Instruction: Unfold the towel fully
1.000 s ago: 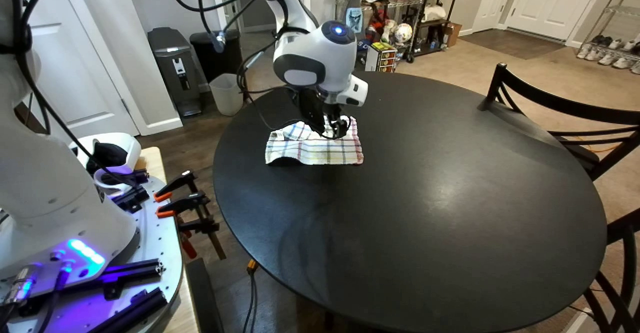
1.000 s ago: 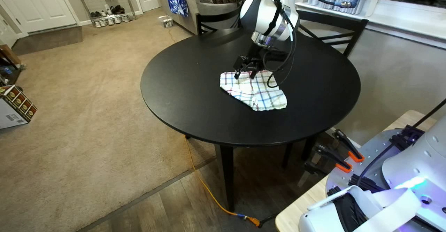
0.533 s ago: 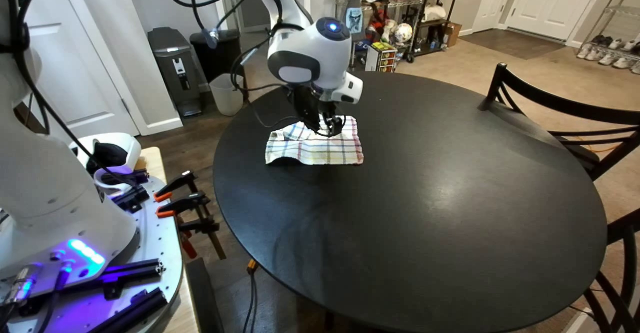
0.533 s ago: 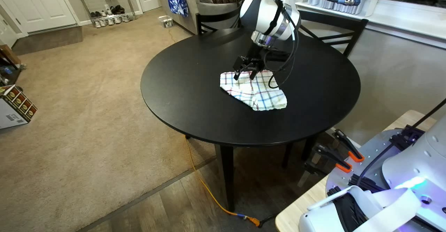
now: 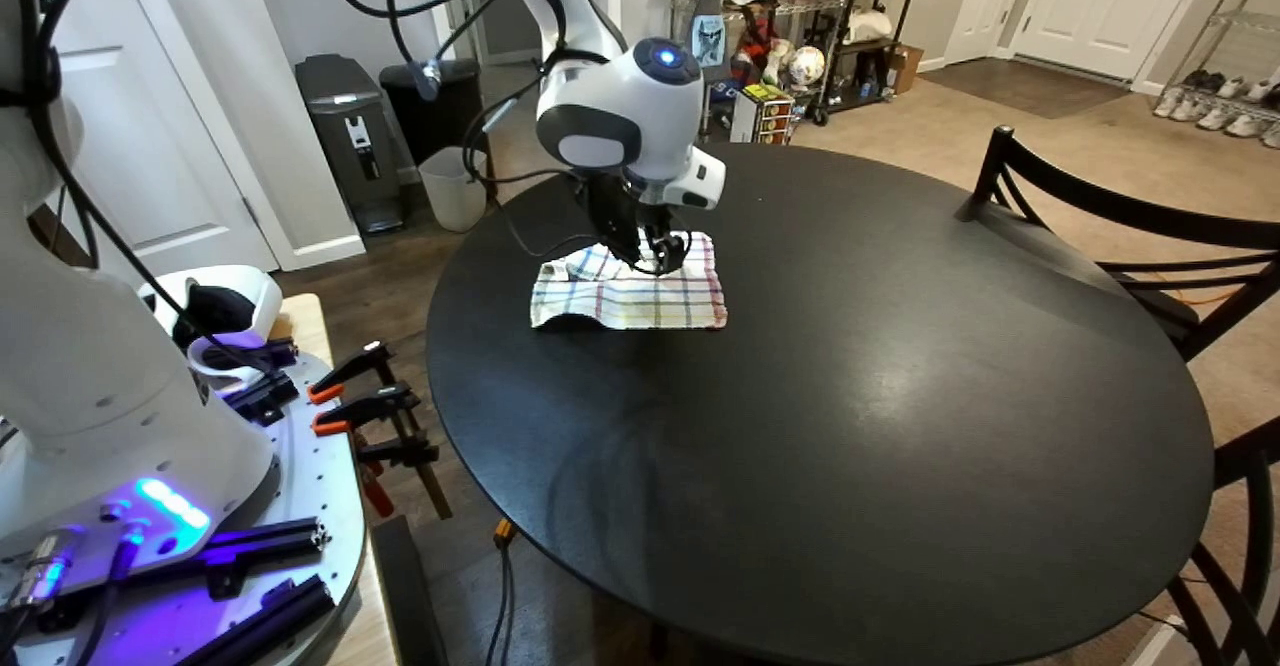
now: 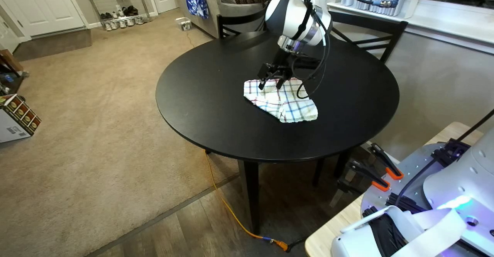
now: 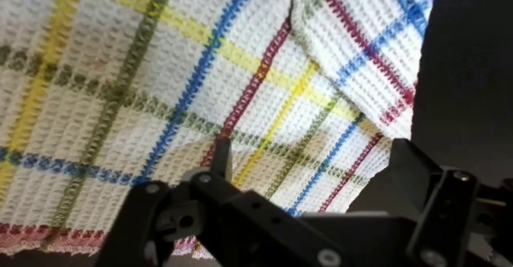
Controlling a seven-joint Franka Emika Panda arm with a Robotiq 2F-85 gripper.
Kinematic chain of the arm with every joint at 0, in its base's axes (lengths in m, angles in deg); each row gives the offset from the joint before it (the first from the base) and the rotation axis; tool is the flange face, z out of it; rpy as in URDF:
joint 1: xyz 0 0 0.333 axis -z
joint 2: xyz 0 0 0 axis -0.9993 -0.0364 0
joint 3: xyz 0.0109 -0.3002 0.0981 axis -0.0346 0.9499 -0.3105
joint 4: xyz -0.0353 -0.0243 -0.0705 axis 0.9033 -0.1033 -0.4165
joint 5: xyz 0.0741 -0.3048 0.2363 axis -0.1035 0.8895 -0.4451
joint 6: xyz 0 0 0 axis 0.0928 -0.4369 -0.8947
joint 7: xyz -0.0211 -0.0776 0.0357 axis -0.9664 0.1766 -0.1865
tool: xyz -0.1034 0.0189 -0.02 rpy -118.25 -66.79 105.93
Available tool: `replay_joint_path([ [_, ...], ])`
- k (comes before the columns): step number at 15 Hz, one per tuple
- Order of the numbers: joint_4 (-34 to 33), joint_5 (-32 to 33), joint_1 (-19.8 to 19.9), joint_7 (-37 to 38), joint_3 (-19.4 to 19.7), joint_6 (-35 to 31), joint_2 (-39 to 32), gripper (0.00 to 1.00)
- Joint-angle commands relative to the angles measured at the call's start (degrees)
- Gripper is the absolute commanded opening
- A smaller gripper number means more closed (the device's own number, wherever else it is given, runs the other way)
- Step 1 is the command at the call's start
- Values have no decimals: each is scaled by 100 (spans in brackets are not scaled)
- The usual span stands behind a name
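You have the gripper over the towel, fingers apart; its folded flap shows beside one fingertip in the wrist view, contact unclear.

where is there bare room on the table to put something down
The widest bare patch of the table runs from the towel to the edge beside the chairs. A narrower strip lies between towel and the edge facing the robot base. The towel is crowded, with arm and open gripper over it.
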Motion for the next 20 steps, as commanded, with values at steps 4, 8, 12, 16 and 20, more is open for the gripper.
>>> replay_joint_path([
  [4, -46, 440, -36, 47, -39, -130, -281, 100],
  [8, 60, 473, 132, -100, -214, -209, -242, 100],
  [12, 309, 344, 310, -261, -553, -393, -53, 100],
  [16, 655, 298, 571, -349, -1030, -802, 144, 100],
  [20, 754, 627, 576, -77, -1104, -735, 287, 100],
])
